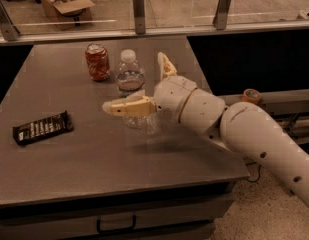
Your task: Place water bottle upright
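Grey tabletop [84, 169] carries everything I deal with. Far left lies a dark snack bar [41, 127], flat in its wrapper and well apart from my work. Behind the table, on the floor beyond the rail, an open cardboard box [64, 1] shows its flaps; I cannot tell what is inside. Near the back edge stands the red soda can [97, 61], upright and somewhat dented, its top too indistinct to say whether it is opened. Just beside it, to the right, the water bottle [130, 79] stands on its base with the white cap up; it is clear plastic, and I cannot judge how much water it holds. My gripper [135, 83] sits low over the table around that bottle, jaws spread wide: one finger crosses in front of its lower body, the other rises behind it to the right. I judge the bottle stands without me. Far right, a roll of tape [251, 95] rests on a ledge.
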